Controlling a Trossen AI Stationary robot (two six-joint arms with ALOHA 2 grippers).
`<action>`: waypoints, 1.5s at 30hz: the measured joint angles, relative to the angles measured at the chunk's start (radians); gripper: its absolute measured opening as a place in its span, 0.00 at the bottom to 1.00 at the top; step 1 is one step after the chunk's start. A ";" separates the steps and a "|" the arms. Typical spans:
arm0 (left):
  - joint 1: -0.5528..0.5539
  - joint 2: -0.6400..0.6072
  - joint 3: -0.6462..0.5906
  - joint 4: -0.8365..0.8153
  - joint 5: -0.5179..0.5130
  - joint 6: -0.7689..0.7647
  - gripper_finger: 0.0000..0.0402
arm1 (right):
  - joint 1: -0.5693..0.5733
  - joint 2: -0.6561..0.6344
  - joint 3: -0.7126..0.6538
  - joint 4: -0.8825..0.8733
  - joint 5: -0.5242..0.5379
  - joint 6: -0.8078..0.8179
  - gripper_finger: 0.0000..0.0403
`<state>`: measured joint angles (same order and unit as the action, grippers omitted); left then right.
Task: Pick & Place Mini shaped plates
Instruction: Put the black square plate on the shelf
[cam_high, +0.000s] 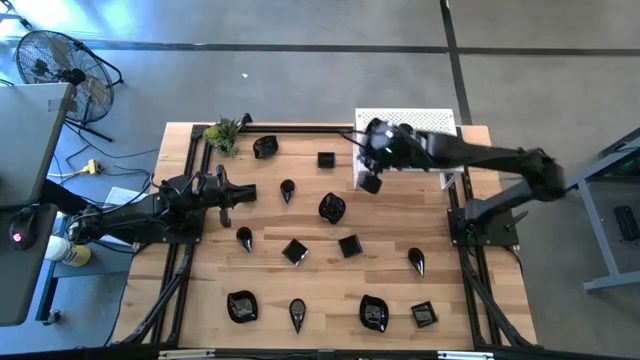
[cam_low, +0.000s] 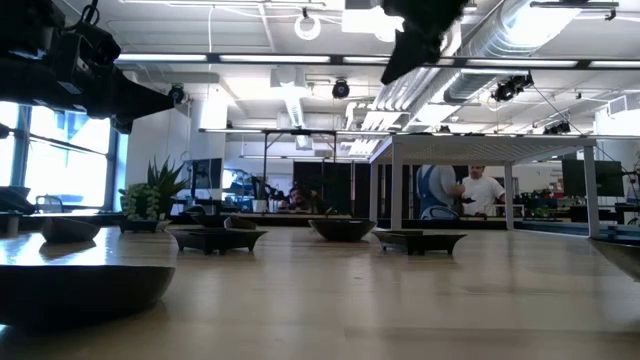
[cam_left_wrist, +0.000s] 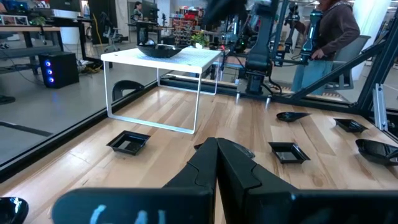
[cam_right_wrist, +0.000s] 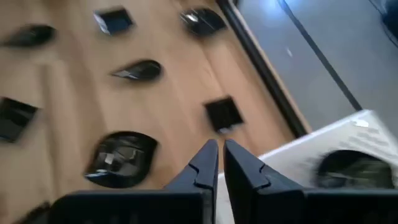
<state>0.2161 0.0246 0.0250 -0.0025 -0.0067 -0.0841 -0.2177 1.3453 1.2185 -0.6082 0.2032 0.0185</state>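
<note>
Mini shaped plates (cam_high: 332, 208) are scattered across the counter (cam_high: 450, 290); one sits on the white platform (cam_left_wrist: 163, 51). Right gripper (cam_right_wrist: 221, 163) hangs beside the platform, fingers closed and empty; the placed dish could be clipped if swung carelessly. Left gripper (cam_left_wrist: 216, 163) waits closed.

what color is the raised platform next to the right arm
White platform, clearest in the left wrist view.

Low view: right arm (cam_low: 420, 35) cut off by the frame's top edge, its pincer visible. Nearest plate (cam_low: 75, 285) cut off at the frame's left edge. Right wrist view: plate on the white platform (cam_right_wrist: 354, 171) blurred, shape indeterminate.
</note>
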 joint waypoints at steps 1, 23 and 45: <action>0.000 0.000 0.000 0.000 0.000 0.000 0.00 | 0.013 -0.040 -0.073 0.071 -0.015 -0.001 0.04; 0.000 0.000 0.000 0.000 -0.001 0.000 0.00 | 0.133 -0.405 -0.892 1.140 -0.302 -0.287 0.01; 0.000 0.000 0.000 0.015 -0.008 0.000 0.00 | 0.133 -0.464 -0.909 1.101 -0.308 -0.288 0.00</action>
<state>0.2159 0.0246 0.0250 0.0130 -0.0142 -0.0837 -0.0849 0.8818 0.3096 0.4931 -0.1043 -0.2692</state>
